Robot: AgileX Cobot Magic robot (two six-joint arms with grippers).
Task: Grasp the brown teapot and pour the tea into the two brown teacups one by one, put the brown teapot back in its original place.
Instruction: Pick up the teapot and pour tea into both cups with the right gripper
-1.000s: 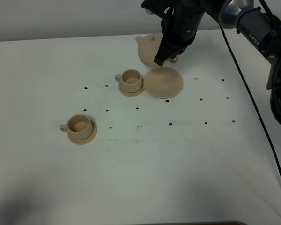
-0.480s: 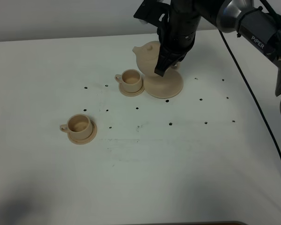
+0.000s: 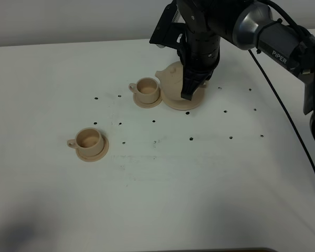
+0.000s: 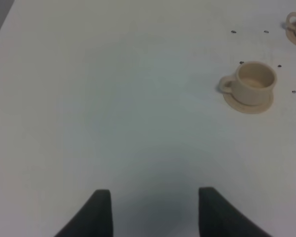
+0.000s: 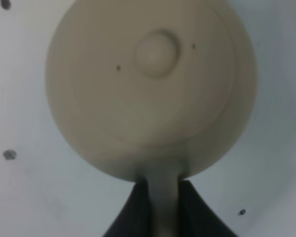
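Observation:
The brown teapot (image 3: 171, 79) is on or just above the wide round saucer (image 3: 192, 103), with its spout toward the near teacup. My right gripper (image 3: 191, 85) is shut on the teapot's loop handle (image 5: 163, 197), and the knobbed lid (image 5: 157, 53) shows from above. One brown teacup (image 3: 147, 89) stands on its small saucer right beside the teapot. The other teacup (image 3: 88, 140) stands farther left and nearer the front, also seen as the teacup (image 4: 255, 81) in the left wrist view. My left gripper (image 4: 155, 212) hangs open above bare table.
The white table (image 3: 199, 178) carries small dark dots in rows around the cups. The right arm's black body and cable (image 3: 283, 121) hang over the back right. The table's far edge meets a grey wall.
The right gripper has carried the teapot from the back of the table forward and down over the wide saucer. The cups have not moved.

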